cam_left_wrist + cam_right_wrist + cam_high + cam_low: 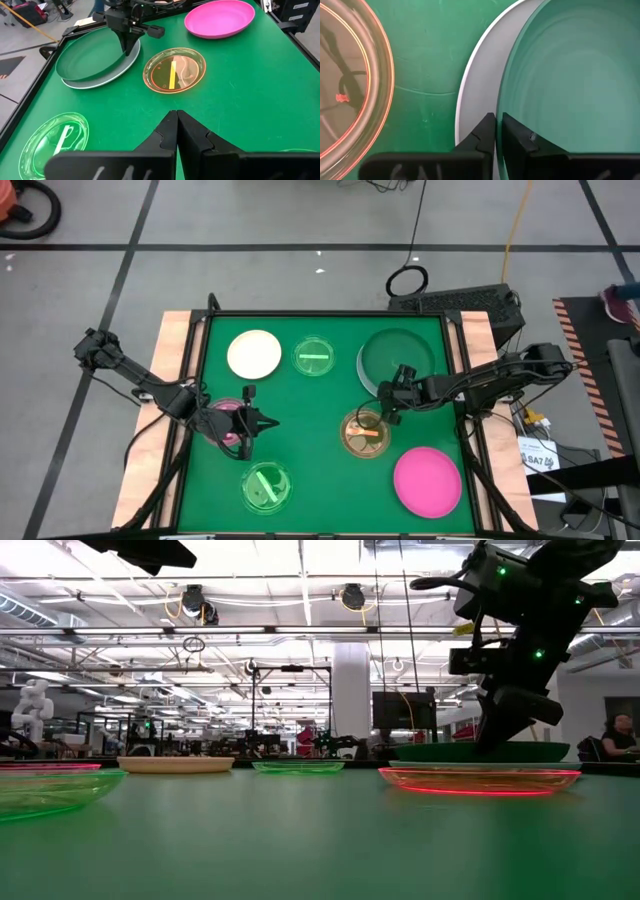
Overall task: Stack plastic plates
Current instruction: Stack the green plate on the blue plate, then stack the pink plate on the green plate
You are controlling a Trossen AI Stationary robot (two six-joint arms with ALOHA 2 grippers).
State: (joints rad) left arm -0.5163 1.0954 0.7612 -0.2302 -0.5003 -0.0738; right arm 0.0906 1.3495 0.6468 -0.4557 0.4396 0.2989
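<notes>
Overhead, the right gripper [388, 406] is seen at the near rim of the dark-green plate [395, 355], which lies on a pale-blue plate [95, 82] whose rim is revealed here and in the wrist views. In the right wrist view its fingers [480, 137] are nearly pressed together, pinching the dark-green rim. The left gripper [243, 430], fingers pressed together and empty, is held beside the pink dish [226, 420]. The amber dish [365, 433], hot-pink plate [427, 481], cream plate [254, 353] and two green dishes [314, 356] [266, 486] lie apart on the green table [320, 470].
</notes>
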